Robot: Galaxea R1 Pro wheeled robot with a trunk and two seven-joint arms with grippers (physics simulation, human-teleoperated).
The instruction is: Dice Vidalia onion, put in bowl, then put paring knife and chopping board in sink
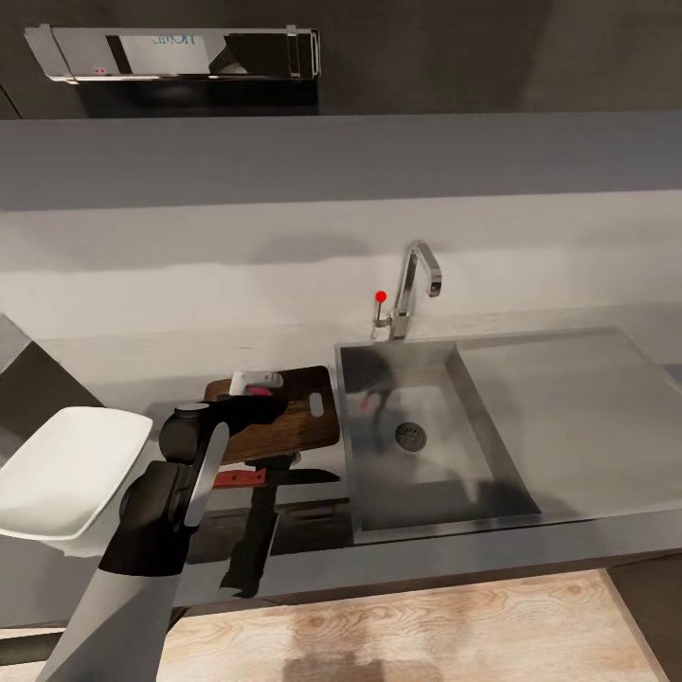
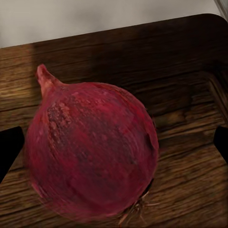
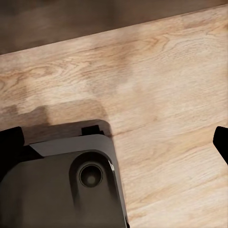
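Note:
A dark red onion (image 2: 90, 152) rests on the dark wooden chopping board (image 1: 308, 426), which lies on the grey countertop (image 1: 142, 379) just left of the sink (image 1: 436, 526). My left gripper (image 2: 114, 147) hangs over the onion, open, with its dark fingertips (image 2: 9, 147) wide apart on either side and clear of the skin. In the head view the left arm covers most of the onion. The red-handled paring knife (image 1: 242, 477) lies flat along the board's front edge. A white bowl (image 1: 66, 474) sits at the left. My right gripper (image 3: 114, 142) is open over the floor.
The sink basin holds nothing but its round drain (image 1: 410, 436). A chrome tap (image 1: 417, 279) and a red-knobbed lever (image 1: 381, 296) stand behind it, with a flat steel drainboard (image 1: 568, 407) to its right. Light wooden floor (image 1: 398, 635) lies below the counter edge.

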